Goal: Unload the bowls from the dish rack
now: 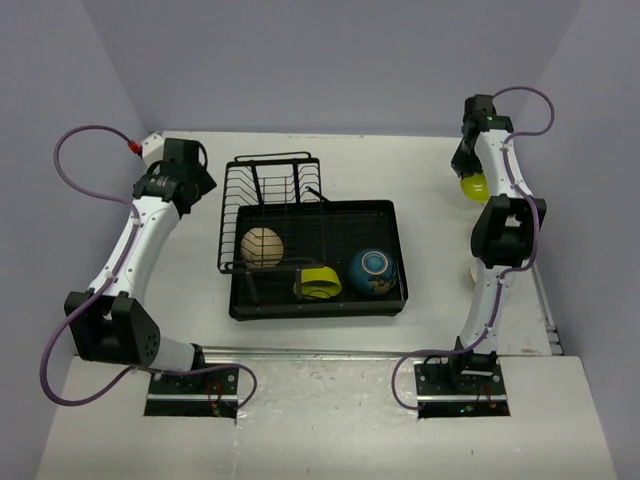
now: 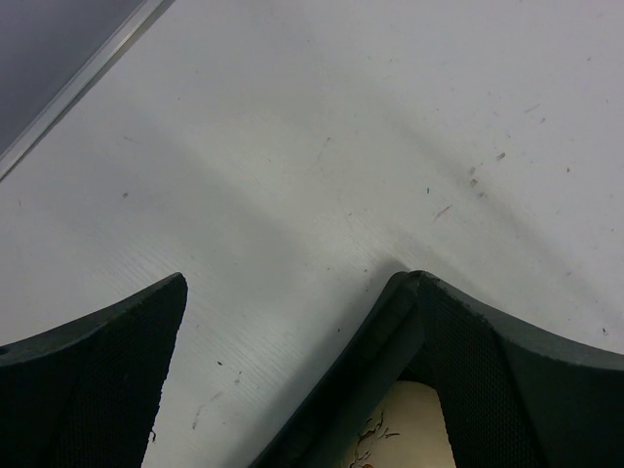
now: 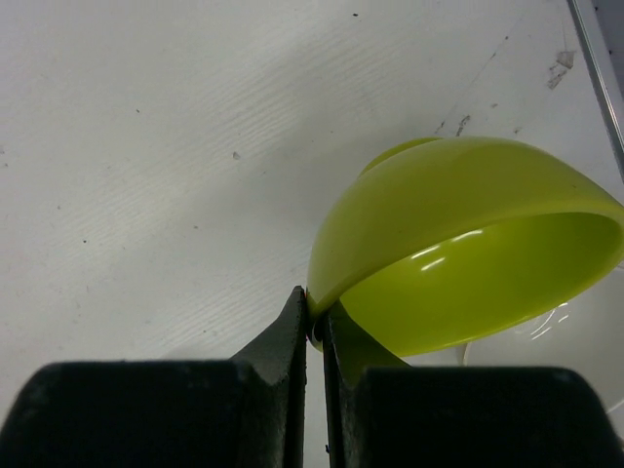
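Far right: glossy lime-green bowl (image 3: 439,224), rim in right pincer (image 3: 314,312).

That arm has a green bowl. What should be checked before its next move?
1. Right hand shut on the held green bowl, at its rim: ok.
2. That bowl touching the table: cannot tell.
3. Left hand open and empty: ok.
4. Rack emptied: not ok; a tan bowl, a second green bowl and a blue bowl lie in its tray.
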`<act>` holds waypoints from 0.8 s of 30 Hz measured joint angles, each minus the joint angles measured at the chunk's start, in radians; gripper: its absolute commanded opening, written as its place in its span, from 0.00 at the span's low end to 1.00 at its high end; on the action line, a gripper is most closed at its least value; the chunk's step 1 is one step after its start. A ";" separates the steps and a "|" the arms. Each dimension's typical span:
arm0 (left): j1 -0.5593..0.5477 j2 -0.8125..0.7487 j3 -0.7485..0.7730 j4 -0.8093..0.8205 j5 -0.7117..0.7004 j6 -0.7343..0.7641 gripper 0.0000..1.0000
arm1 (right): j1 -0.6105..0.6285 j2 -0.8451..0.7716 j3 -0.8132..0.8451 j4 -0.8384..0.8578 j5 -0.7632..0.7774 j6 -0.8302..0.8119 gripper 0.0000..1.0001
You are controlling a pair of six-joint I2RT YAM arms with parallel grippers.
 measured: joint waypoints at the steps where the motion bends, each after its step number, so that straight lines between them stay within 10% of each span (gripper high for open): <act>1: 0.000 0.003 0.000 0.000 0.003 0.000 1.00 | 0.000 0.000 0.000 0.006 0.002 -0.004 0.00; 24: 0.000 0.004 0.000 0.002 0.026 0.022 1.00 | 0.014 -0.099 -0.115 0.021 0.074 -0.039 0.00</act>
